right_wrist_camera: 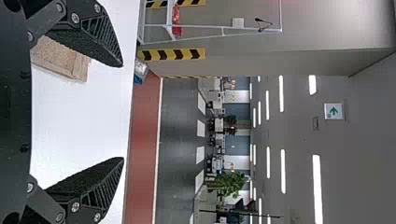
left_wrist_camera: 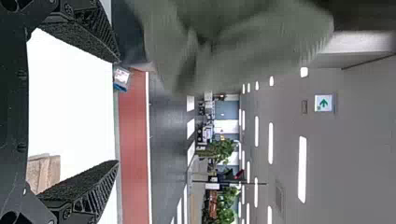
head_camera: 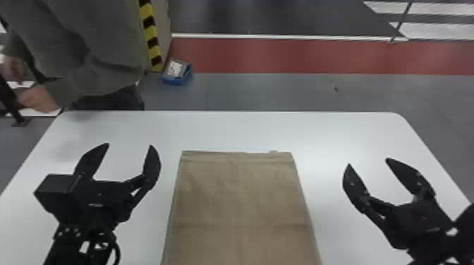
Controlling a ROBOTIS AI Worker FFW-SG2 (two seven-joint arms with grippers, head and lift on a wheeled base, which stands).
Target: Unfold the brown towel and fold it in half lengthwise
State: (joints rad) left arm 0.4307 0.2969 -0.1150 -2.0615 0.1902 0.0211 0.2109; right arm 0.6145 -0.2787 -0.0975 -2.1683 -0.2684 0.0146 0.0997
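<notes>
The white surface [head_camera: 247, 130] spans most of the head view. On it the brown towel [head_camera: 239, 197] lies flat, a tall panel in the middle, its near end running out of that view at the bottom. The left pincer [head_camera: 129, 145] is over the surface to the left of the towel, near its left edge and apart from it, its two fingers spread wide. The right pincer [head_camera: 368, 161] is off to the towel's right, also apart, with a wider gap between it and the cloth; its fingers are spread wide too. On the floor beyond sits a blue box [head_camera: 177, 74]. A narrow band follows the towel's far edge, a faint crease crosses nearer in, and a tiny bump sticks up at the far edge, right of centre.
</notes>
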